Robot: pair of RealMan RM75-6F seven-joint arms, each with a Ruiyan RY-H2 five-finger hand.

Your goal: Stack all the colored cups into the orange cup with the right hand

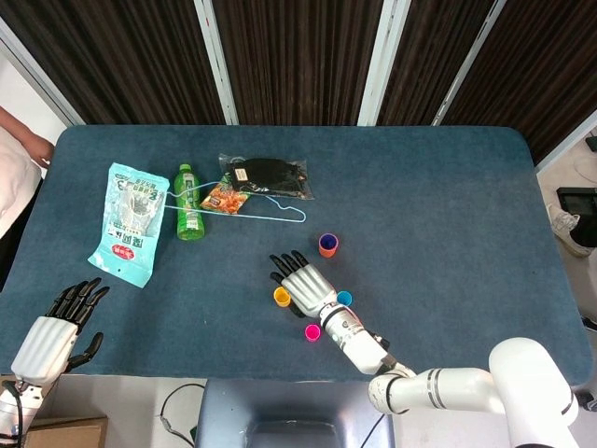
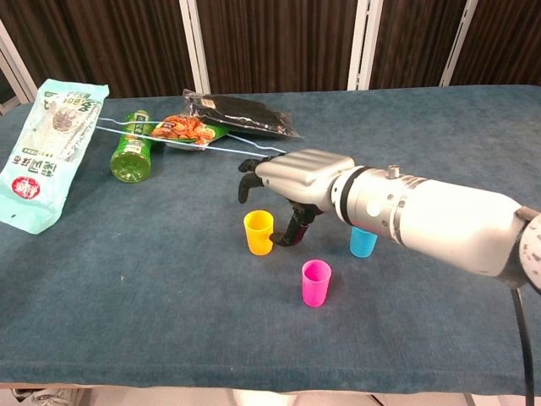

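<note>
**Right hand poised over the yellow cup, orange stack waiting behind**

The right hand (image 1: 301, 283) hangs over the table (image 1: 448, 205) with its fingers apart and nothing in them, the palm just above and to the 3 o'clock side of the yellow cup (image 2: 259, 232). In the chest view the thumb reaches down beside that cup's rim, which suggests the hand is placed there to close on it as the next cup to stack; whether it touches the cup cannot be told.

The orange cup (image 1: 327, 245) stands upright at about 1 o'clock from the hand in the head view, well apart from it, with a purple cup (image 1: 327, 240) showing dark inside its mouth. Standing clear of the others, it is easy to reach with each new cup.

The blue cup (image 2: 364, 242) sits at 3 o'clock of the yellow one, partly hidden by the forearm. The pink cup (image 2: 316, 282) stands at 5 o'clock, nearest the table's front edge.

Count: five cups, one of each colour, three of them loose and one nested.

The left hand (image 1: 48, 334) hovers over the table's near-left corner, fingers spread, holding nothing, as the task leaves it idle
</note>
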